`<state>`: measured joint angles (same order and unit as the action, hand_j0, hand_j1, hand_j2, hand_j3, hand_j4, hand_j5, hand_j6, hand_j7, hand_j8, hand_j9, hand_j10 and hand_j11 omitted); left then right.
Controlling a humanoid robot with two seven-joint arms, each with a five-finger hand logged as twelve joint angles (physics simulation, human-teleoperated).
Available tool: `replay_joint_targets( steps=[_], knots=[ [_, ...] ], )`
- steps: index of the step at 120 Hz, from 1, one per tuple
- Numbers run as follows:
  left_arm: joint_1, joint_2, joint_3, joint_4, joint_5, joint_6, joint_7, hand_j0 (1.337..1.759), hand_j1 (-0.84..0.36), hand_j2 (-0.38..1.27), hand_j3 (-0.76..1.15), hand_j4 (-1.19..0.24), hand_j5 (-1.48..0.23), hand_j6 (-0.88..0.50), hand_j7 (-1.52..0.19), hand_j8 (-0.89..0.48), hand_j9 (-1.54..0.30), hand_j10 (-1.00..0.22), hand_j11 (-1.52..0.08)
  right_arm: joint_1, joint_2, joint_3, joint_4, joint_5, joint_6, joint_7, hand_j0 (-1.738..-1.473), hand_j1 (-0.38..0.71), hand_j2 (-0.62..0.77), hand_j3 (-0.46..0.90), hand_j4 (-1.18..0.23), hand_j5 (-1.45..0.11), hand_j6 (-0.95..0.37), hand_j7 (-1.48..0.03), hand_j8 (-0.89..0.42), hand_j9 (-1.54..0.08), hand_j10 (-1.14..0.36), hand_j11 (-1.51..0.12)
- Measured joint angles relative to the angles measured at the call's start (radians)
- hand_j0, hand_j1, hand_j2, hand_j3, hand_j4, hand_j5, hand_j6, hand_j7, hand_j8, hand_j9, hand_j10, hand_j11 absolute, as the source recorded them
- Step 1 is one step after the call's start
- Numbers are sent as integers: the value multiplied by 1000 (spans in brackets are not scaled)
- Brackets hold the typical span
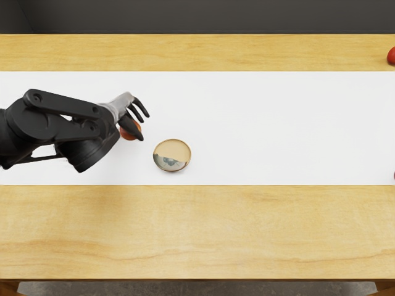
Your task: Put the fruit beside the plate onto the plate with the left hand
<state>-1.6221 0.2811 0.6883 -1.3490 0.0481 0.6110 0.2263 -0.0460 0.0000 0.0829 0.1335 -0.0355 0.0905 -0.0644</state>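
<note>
The orange fruit (134, 128) shows partly beneath the left hand (124, 115), up-left of the plate (187, 154) and apart from it; whether the hand grips it cannot be told.

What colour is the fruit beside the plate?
Orange-red. The head view shows the fruit, partly hidden by the left hand.

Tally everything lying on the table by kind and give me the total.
Plates: 1, the plate
Orange fruit: 1, the fruit, partly under the left hand
Red things cut off by the right edge: 2, the red things
White runners: 1, the runner
Total: 5
</note>
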Motion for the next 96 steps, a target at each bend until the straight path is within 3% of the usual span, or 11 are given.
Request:
replay_joint_targets(
  steps=[96],
  knots=[
    [-88,-154,10,-34,-128,0,8,1657,-298,326,0,-624,-817,-624,-817,-563,-817,-598,-819,0,0,0,0,0,0,0,-1658,-349,0,0,0,0,0,0,0,0,0,0]
  ],
)
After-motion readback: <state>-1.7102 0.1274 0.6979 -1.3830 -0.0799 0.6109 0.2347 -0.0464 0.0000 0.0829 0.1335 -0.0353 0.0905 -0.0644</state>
